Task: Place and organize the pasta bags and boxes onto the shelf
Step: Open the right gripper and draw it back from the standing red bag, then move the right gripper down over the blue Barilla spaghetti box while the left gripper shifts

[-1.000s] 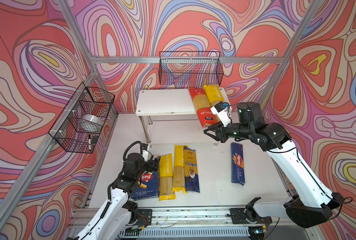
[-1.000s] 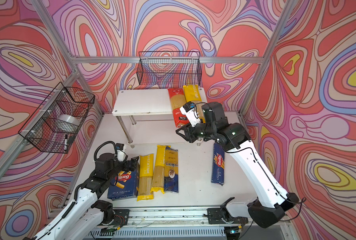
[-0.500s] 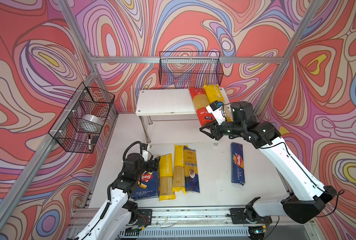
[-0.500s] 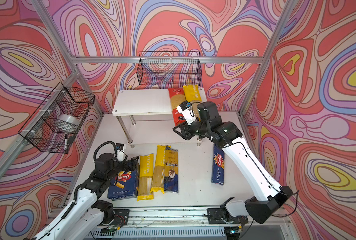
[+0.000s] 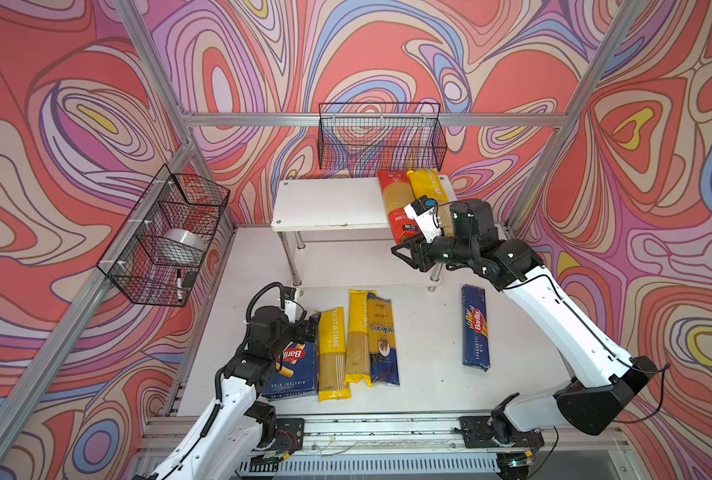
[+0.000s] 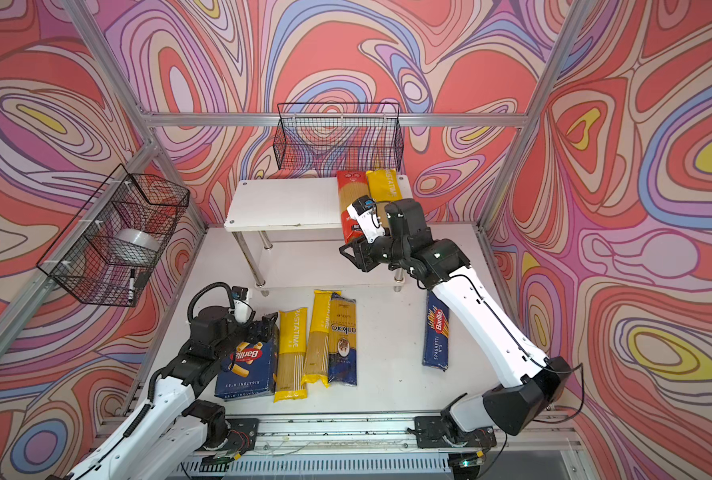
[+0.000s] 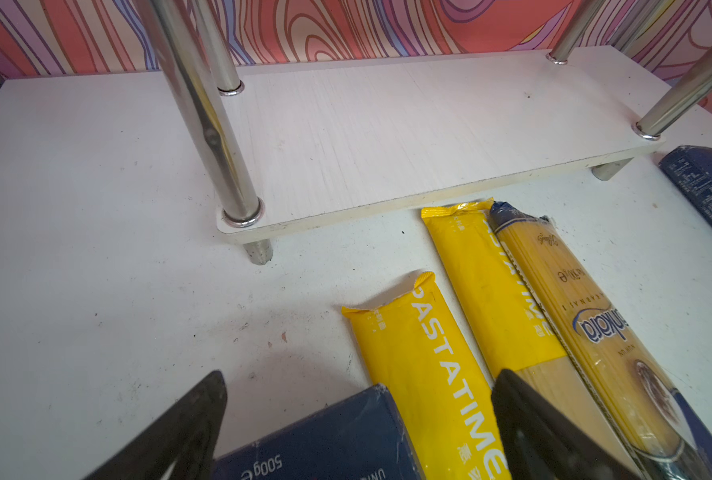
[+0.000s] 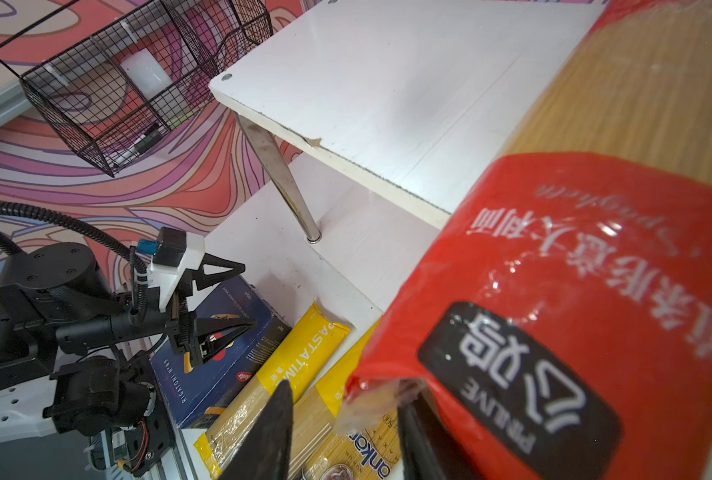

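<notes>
On the shelf's top board [image 5: 329,203] [image 6: 283,203] lie a red bag [image 5: 395,199] [image 8: 553,291] and a yellow bag [image 5: 427,187], their near ends overhanging the front edge. My right gripper [image 5: 404,257] [image 8: 343,399] is open at the red bag's overhanging end, whose clear seal sits loose between the fingers. On the table lie the rigatoni box [image 5: 296,370] [image 7: 325,440], two yellow bags [image 5: 332,353] [image 5: 358,332], a dark blue bag [image 5: 383,336] and the spaghetti box [image 5: 475,328]. My left gripper [image 5: 308,322] [image 7: 360,382] hovers open over the rigatoni box's far corner.
The shelf's lower board [image 7: 387,137] is bare between chrome legs [image 7: 204,124]. A black wire basket [image 5: 381,137] hangs on the back wall above the shelf. Another basket [image 5: 167,237] on the left wall holds a tape roll and a marker.
My right gripper has moved left and slightly down, closer to the red bag's overhanging end. The left arm and the packs on the table have stayed put.
</notes>
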Action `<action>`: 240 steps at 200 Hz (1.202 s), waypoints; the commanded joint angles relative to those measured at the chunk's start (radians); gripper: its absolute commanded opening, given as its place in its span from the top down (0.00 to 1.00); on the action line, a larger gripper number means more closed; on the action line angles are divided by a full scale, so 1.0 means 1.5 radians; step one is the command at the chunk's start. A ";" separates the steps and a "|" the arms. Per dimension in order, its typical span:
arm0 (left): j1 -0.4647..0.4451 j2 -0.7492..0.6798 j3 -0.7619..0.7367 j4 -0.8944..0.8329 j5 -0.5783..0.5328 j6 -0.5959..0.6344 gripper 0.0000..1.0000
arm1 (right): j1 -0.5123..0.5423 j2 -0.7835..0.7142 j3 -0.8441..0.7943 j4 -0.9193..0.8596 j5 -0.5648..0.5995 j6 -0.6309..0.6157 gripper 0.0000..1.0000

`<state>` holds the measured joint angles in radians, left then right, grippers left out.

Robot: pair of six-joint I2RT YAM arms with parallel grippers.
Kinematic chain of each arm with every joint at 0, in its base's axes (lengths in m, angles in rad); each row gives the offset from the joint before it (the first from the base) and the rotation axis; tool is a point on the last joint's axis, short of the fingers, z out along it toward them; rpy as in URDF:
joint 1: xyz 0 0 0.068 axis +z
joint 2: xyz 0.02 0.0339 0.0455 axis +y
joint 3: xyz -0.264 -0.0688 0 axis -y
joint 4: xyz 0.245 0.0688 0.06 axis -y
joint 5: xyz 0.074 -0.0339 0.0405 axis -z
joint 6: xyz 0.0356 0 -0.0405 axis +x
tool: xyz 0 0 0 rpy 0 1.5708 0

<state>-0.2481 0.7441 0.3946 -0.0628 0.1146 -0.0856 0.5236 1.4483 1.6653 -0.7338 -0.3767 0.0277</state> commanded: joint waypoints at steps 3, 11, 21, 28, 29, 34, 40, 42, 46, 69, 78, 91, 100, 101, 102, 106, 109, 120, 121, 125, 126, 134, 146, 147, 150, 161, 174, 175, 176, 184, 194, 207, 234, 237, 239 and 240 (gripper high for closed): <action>0.000 -0.002 -0.004 -0.004 -0.003 0.001 0.00 | 0.000 0.019 0.018 0.026 0.025 0.002 0.57; 0.000 -0.002 -0.004 -0.004 -0.002 0.001 0.00 | 0.000 0.022 0.020 0.024 0.025 0.003 0.57; 0.000 -0.001 -0.004 -0.003 -0.004 0.002 0.00 | 0.000 0.025 0.028 0.018 0.025 0.003 0.57; 0.000 -0.001 -0.004 -0.004 -0.004 0.002 0.00 | 0.000 0.026 0.032 0.012 0.025 0.003 0.56; 0.000 -0.001 -0.004 -0.004 -0.004 0.002 0.00 | 0.000 0.026 0.032 0.011 0.025 0.003 0.56; 0.000 0.000 -0.003 -0.004 -0.005 0.001 0.00 | 0.000 0.026 0.035 0.007 0.024 0.002 0.56; 0.000 0.000 -0.003 -0.003 -0.004 0.002 0.00 | 0.000 0.023 0.035 0.002 0.023 0.001 0.55; 0.000 0.000 -0.003 -0.003 -0.004 0.002 0.00 | 0.000 0.023 0.035 0.002 0.022 0.002 0.55; 0.000 0.000 -0.004 -0.003 -0.004 0.001 0.00 | 0.000 0.021 0.037 -0.003 0.020 0.000 0.55; 0.000 0.002 -0.004 -0.003 -0.003 0.002 0.00 | 0.000 0.003 0.031 -0.022 0.008 0.000 0.54; 0.000 0.002 -0.003 -0.004 -0.003 0.001 0.00 | 0.000 -0.006 0.026 -0.029 0.007 0.002 0.54; 0.000 0.001 -0.003 -0.003 -0.003 0.002 0.00 | 0.000 -0.019 0.017 -0.038 0.006 0.002 0.54; 0.000 0.000 -0.004 -0.004 -0.001 0.002 0.00 | 0.000 -0.028 0.011 -0.044 0.009 0.002 0.54; 0.000 -0.001 -0.004 -0.003 -0.001 0.002 0.00 | 0.000 -0.030 0.009 -0.045 0.009 0.001 0.54; 0.000 -0.001 -0.003 -0.003 -0.002 0.002 0.00 | 0.000 -0.030 0.009 -0.045 0.009 0.001 0.54; 0.000 -0.001 -0.003 -0.003 -0.001 0.002 0.00 | 0.001 -0.034 0.007 -0.049 0.009 0.000 0.54; 0.000 -0.002 -0.003 -0.003 0.000 0.002 0.00 | 0.001 -0.036 0.004 -0.053 0.008 -0.001 0.54; 0.000 -0.002 -0.004 -0.004 -0.001 0.002 0.00 | 0.004 -0.046 -0.002 -0.063 0.008 -0.002 0.53; 0.000 -0.002 -0.003 -0.004 -0.001 0.003 0.00 | 0.004 -0.047 -0.003 -0.063 0.008 -0.002 0.53; 0.000 -0.002 -0.003 -0.003 -0.001 0.002 0.00 | 0.005 -0.051 -0.006 -0.065 0.007 -0.001 0.53; 0.000 -0.002 -0.003 -0.003 -0.001 0.002 0.00 | 0.005 -0.052 -0.007 -0.066 0.008 -0.001 0.53; 0.000 -0.003 -0.004 -0.004 0.000 0.003 0.00 | 0.008 -0.059 -0.014 -0.068 0.003 0.000 0.53; 0.000 -0.005 -0.005 -0.004 0.000 0.003 0.00 | 0.015 -0.068 -0.024 -0.075 -0.003 0.001 0.53; 0.000 -0.006 -0.006 -0.003 0.000 0.003 0.00 | 0.016 -0.069 -0.025 -0.075 -0.003 0.000 0.53; 0.000 -0.005 -0.005 -0.004 0.000 0.003 0.00 | 0.018 -0.071 -0.027 -0.077 -0.002 0.003 0.53; 0.000 -0.009 -0.006 -0.004 0.000 0.003 0.00 | 0.028 -0.080 -0.035 -0.087 0.006 0.004 0.53; 0.000 -0.013 -0.008 -0.005 0.000 0.002 0.00 | 0.039 -0.098 -0.049 -0.095 0.020 0.011 0.53; 0.000 -0.013 -0.008 -0.004 0.001 0.003 0.00 | 0.040 -0.100 -0.051 -0.095 0.021 0.011 0.53; 0.000 -0.014 -0.008 -0.004 0.002 0.003 0.00 | 0.041 -0.102 -0.053 -0.095 0.022 0.012 0.53; 0.000 -0.015 -0.010 -0.004 0.002 0.003 0.00 | 0.044 -0.118 -0.070 -0.090 0.026 0.018 0.53; 0.000 -0.016 -0.010 -0.003 0.003 0.004 0.00 | 0.047 -0.143 -0.096 -0.079 0.028 0.029 0.53; 0.000 -0.013 -0.010 -0.003 0.003 0.004 0.00 | 0.049 -0.175 -0.133 -0.065 0.033 0.042 0.53; 0.000 -0.014 -0.008 -0.003 0.035 0.011 0.00 | 0.051 -0.226 -0.220 -0.043 0.047 0.072 0.53; 0.000 -0.015 -0.009 0.000 0.041 0.011 0.00 | 0.051 -0.230 -0.230 -0.043 0.048 0.074 0.53; 0.000 -0.016 -0.011 0.001 0.045 0.010 0.00 | 0.051 -0.233 -0.236 -0.044 0.048 0.075 0.53; 0.000 -0.017 -0.011 0.001 0.047 0.010 0.00 | 0.051 -0.234 -0.240 -0.044 0.048 0.075 0.53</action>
<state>-0.2478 0.7315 0.3943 -0.0628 0.1272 -0.0826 0.5926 1.1431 1.3884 -0.8249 -0.3332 0.0925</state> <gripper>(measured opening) 0.994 0.470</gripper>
